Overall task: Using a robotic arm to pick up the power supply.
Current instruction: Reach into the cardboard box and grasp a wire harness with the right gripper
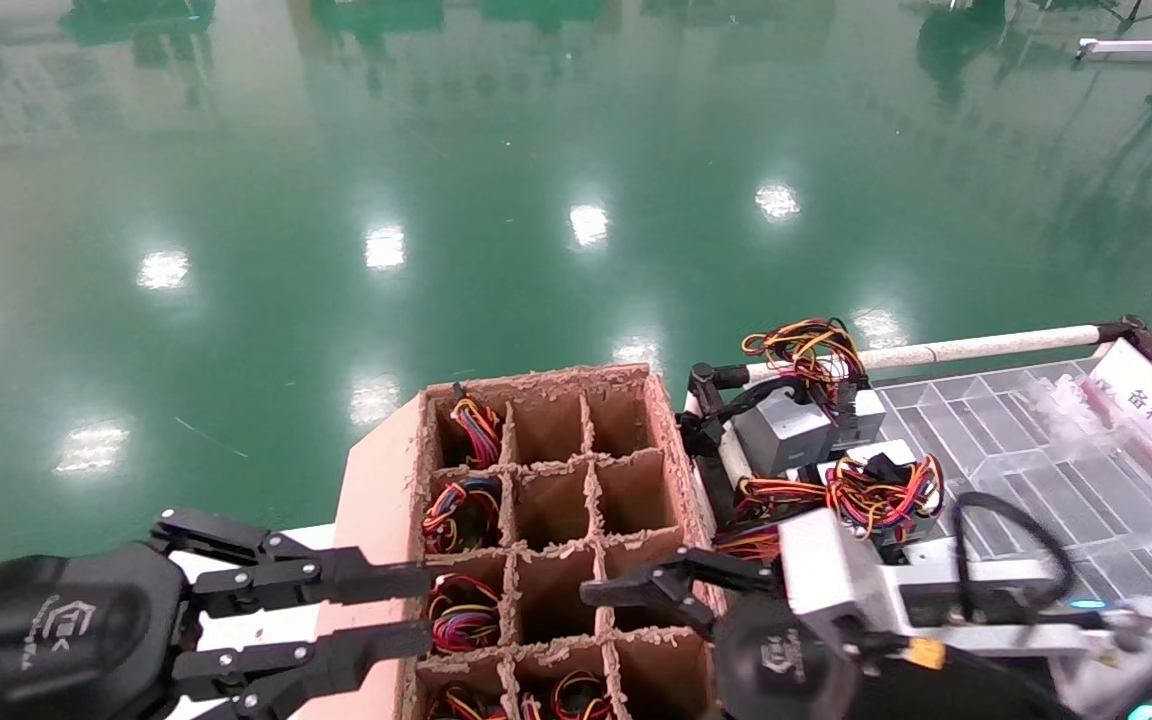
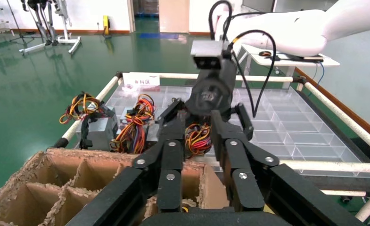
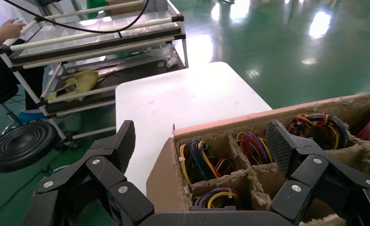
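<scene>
Two black two-finger grippers frame a brown cardboard box (image 1: 546,540) in the head view: the left gripper (image 1: 416,610), fingers nearly closed, reaches to the box's left wall, while the right gripper (image 1: 626,590), on the robotic arm (image 1: 936,600) with its grey wrist block and looped black cable, sits over the box's right cells, its fingers apart and holding nothing. The box has ragged, fibrous dividers forming square cells; several cells hold power supplies (image 1: 461,515) seen as coils of red, yellow, blue and black wire. Beyond the right gripper, grey metal power supplies (image 1: 786,430) with orange-and-red wire bundles rest on a clear plastic compartment tray (image 1: 1036,470) edged by white tubes. In the left wrist view, the left gripper's fingers (image 2: 168,183) stand slightly parted above the box (image 2: 55,183); past them the right gripper (image 2: 206,122) hangs open, with the grey units (image 2: 100,132) beside it on the tray (image 2: 286,127). In the right wrist view, the ribbed finger pads (image 3: 124,143) are wide apart, straddling the box's corner (image 3: 173,174), with wire-filled cells (image 3: 204,160) between them and a white table (image 3: 183,103) beyond.
</scene>
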Controlling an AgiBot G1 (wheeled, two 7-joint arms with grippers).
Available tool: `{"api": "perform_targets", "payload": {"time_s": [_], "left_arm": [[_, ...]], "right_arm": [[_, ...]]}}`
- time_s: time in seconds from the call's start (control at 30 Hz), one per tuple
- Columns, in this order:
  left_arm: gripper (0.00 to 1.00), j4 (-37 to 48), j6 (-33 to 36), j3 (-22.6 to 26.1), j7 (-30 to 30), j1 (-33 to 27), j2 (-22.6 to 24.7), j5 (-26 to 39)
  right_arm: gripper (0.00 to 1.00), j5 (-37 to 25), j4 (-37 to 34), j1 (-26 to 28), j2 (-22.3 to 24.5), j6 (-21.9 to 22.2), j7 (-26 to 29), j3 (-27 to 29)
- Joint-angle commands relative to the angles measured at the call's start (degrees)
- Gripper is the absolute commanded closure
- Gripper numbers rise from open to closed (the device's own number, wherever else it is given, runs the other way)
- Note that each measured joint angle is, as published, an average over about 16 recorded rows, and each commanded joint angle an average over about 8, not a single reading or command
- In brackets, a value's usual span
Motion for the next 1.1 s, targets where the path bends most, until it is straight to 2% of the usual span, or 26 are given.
{"api": "perform_targets", "payload": {"time_s": [0.03,0.23,0.27,0.33,0.5,0.57,0.63,1.1], "left_arm": [[0.0,0.0,0.0,0.0,0.0,0.0,0.0,0.0],[0.0,0.0,0.0,0.0,0.0,0.0,0.0,0.0],[0.0,0.0,0.0,0.0,0.0,0.0,0.0,0.0],[0.0,0.0,0.0,0.0,0.0,0.0,0.0,0.0],[0.0,0.0,0.0,0.01,0.0,0.0,0.0,0.0],[0.0,0.0,0.0,0.01,0.0,0.0,0.0,0.0],[0.0,0.0,0.0,0.01,0.0,0.0,0.0,0.0],[0.0,0.0,0.0,0.01,0.01,0.0,0.0,-0.01]], "right_arm": [[0.0,-1.01,-2.33,0.84,-1.49,-0.23,-1.36,-1.19],[0.0,-3.69,-8.46,4.21,-5.83,-0.47,-4.19,-5.37],[0.06,-4.08,-9.5,4.79,-6.53,-0.49,-4.67,-6.03],[0.26,-4.89,-11.72,5.97,-7.96,-0.49,-5.76,-7.38],[0.88,-6.57,-17.57,8.72,-11.67,-0.53,-8.76,-10.43],[0.97,-7.16,-19.88,9.83,-13.19,-0.55,-9.98,-11.57],[1.0,-7.57,-22.07,10.9,-14.58,-0.59,-11.15,-12.57],[1.0,-10.01,-34.09,17.3,-21.23,-0.76,-15.94,-18.52]]}}
